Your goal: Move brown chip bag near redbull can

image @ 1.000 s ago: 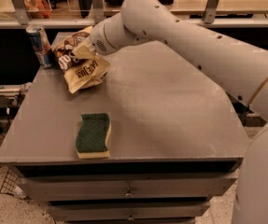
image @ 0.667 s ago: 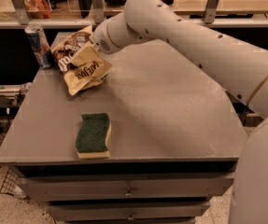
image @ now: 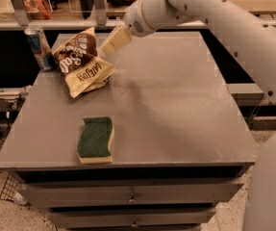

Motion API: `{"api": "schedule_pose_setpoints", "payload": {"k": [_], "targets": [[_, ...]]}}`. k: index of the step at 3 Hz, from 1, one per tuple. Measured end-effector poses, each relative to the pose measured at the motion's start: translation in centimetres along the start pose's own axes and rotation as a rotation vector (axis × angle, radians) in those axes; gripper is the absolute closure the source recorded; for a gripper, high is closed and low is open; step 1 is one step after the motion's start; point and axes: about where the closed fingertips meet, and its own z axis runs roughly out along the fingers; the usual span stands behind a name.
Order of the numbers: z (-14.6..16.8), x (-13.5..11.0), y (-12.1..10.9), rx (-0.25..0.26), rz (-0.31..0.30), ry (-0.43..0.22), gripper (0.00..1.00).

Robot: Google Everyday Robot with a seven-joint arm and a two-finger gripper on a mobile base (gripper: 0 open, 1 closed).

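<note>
The brown chip bag [image: 82, 64] is lying on the table [image: 176, 105] just to the right of the redbull can [image: 39, 47]. Its dark upper part is leaning toward the can and is nearly touching it, while its cream lower part is pointing away from the can, toward the front. The can is standing upright at the table's back left corner.

The hand [image: 116, 40] is hovering further to the right of the can, on the bag's far side from it, just beside the bag's upper right edge. I cannot tell whether it is touching the bag, but the hand is open. A green-and-yellow sponge [image: 95, 138] is lying well in front of the can, apart from everything else.

With the bag sitting this close to the can, the task is looking nearly or fully done.

The bag is looking light, soft and crinkled, and its film is probably slippery. It is likely giving way under any squeeze, and the chips inside are probably fragile. The safest hold is a pinch on the flat sealed edge or a raised fold on the side away from the can, not across the puffed middle. The slim can is likely tipping easily, so any further nudge toward it is calling for care.
</note>
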Motion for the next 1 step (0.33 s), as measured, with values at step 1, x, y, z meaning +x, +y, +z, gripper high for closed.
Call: {"api": "schedule_pose_setpoints", "payload": {"k": [1], "targets": [[-9.28,1.19,-2.93,0.038,-0.007,0.033,0.0]]}}
